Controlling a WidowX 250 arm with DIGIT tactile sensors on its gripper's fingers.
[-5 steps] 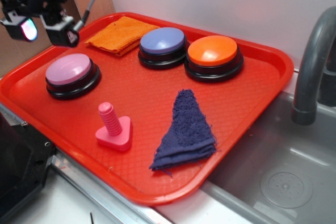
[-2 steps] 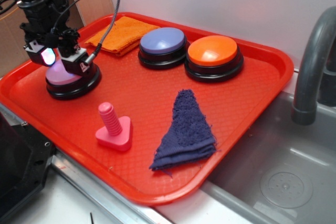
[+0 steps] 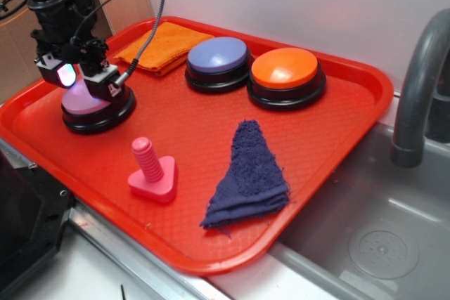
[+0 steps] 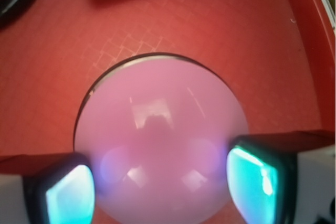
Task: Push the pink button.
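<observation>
orange button, navy cloth, peg

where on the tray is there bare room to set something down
Bare tray right of the navy cloth, and a middle strip between the pink button and the blue button. Crowded along the back: orange cloth, blue and orange button.

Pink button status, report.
Gripper open, fingers straddling the pale pink domed button, low over it. Contact not confirmed. Nothing in the way.
</observation>
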